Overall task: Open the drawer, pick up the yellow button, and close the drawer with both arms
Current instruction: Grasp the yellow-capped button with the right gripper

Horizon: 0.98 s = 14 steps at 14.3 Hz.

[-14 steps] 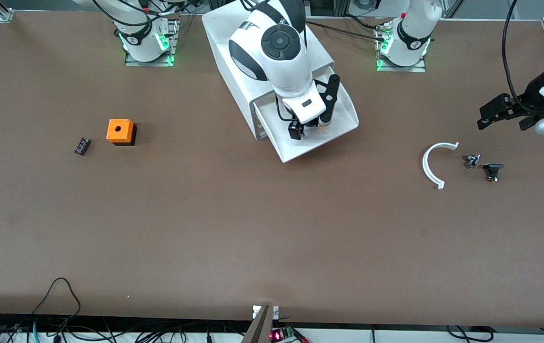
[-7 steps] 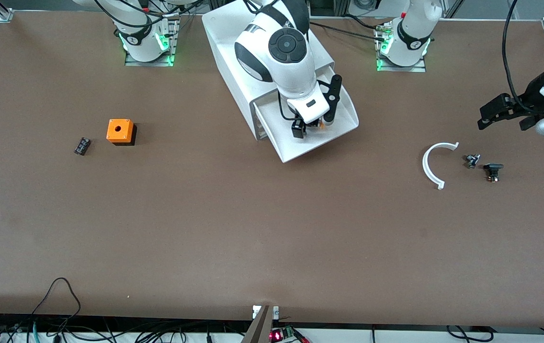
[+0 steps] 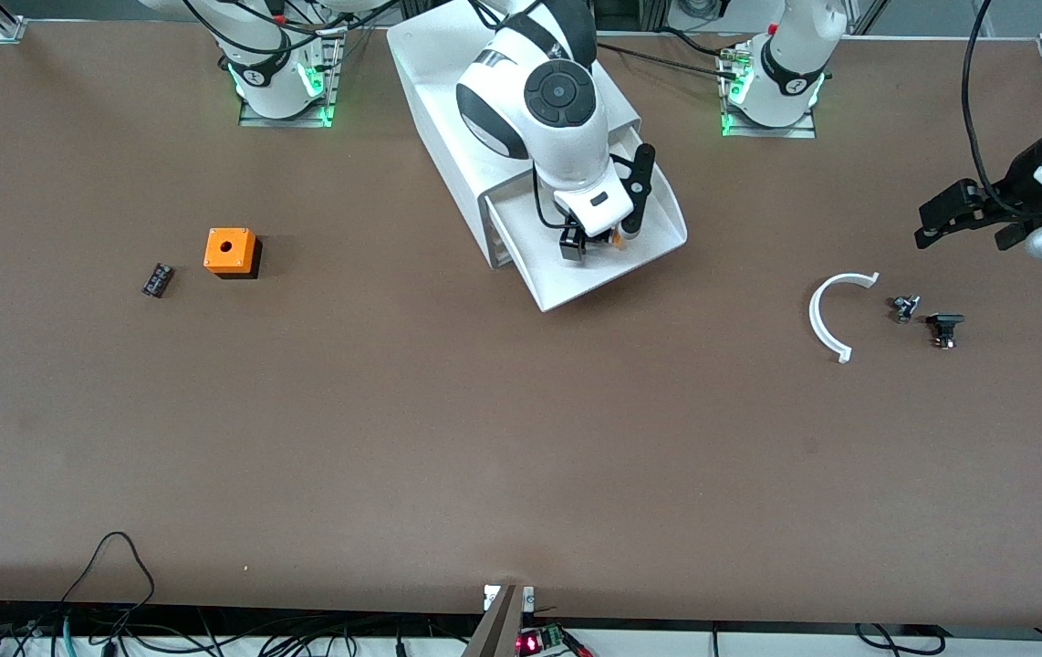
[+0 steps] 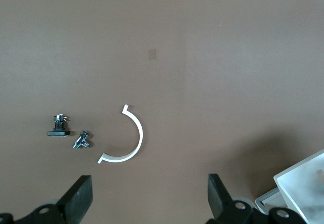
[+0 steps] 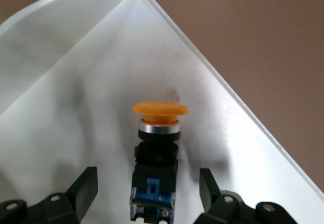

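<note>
- The brown table (image 3: pixel 448 438) has a matt, faintly grained top, like fibreboard.
- The white pulled-out plastic drawer (image 5: pixel 76 97) is smooth with a soft sheen and faint scuffs.
- The small push-button (image 5: pixel 158 148) has a matt orange plastic cap, a bright metal ring and a black-and-blue plastic body.
- At 3 o'clock from the drawer, the curved white strip (image 3: pixel 827 315) looks like matt plastic.
- Beside the strip, the small silver fitting (image 4: pixel 81 140) glints like metal.
- The orange cube with a hole (image 3: pixel 230 251) looks like matt plastic.

Right gripper (image 3: pixel 596 245) points down with jaws spread; left gripper (image 3: pixel 950 219) hovers, jaws spread.
</note>
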Available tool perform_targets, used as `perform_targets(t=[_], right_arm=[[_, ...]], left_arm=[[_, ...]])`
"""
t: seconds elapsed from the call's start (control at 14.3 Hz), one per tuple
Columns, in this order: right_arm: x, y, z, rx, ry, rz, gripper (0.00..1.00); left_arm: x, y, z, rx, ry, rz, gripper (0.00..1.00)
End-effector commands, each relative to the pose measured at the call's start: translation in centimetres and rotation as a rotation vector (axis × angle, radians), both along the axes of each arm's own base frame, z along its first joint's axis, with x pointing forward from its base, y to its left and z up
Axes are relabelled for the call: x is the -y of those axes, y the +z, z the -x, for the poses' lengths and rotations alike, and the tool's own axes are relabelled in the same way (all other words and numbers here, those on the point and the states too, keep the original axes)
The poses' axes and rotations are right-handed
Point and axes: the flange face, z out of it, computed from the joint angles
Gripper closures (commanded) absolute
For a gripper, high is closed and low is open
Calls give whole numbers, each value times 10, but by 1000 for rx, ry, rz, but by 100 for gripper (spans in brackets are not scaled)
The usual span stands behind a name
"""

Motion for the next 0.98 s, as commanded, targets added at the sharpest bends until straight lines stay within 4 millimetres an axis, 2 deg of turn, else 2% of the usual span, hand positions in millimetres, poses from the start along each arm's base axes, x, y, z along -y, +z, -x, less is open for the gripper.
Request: perform_targets(t=[0.0,0.28,0.63,0.84,0.91], right_arm=[[-6,3,3,11,20,3,31],[-13,3,12,47,46,26,50],[-16,7,12,71,43,11,70],[-17,19,13,90,40,-11,77],[-16,30,13,101,38,-23,80]], left_arm=[[0,6,-3,-1,6,-32,0],[1,6,-3,-1,4,-32,0],[0,5,-3,-3,6,-32,0],[-1,5,-3,-4,10,-30,0],[-5,5,-3,-4,15,-32,0]])
